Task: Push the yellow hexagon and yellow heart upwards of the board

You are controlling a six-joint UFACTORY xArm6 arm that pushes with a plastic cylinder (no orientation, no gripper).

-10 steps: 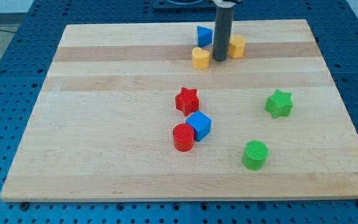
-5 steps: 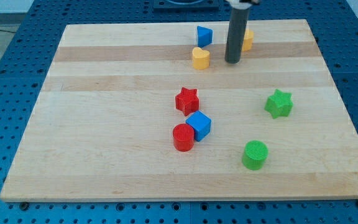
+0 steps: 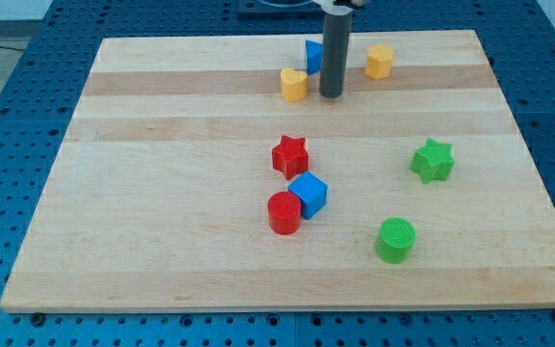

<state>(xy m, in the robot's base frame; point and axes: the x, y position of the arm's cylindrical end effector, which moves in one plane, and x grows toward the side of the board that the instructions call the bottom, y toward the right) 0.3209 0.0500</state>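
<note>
The yellow hexagon (image 3: 380,61) sits near the board's top edge, right of centre. The yellow heart (image 3: 294,85) lies a little lower and further left. My rod comes down from the view's top and my tip (image 3: 331,94) rests on the board between them, just right of the heart and well left of and below the hexagon. It touches neither, as far as I can tell. A blue block (image 3: 313,54) stands just behind the rod, partly hidden by it.
A red star (image 3: 290,155), a blue cube (image 3: 308,195) and a red cylinder (image 3: 283,213) cluster at the board's middle. A green star (image 3: 433,160) and a green cylinder (image 3: 395,240) lie to the right. The wooden board (image 3: 162,193) sits on a blue perforated table.
My tip swung right, then back left. The hexagon moved up and right. The heart slid left and slightly up.
</note>
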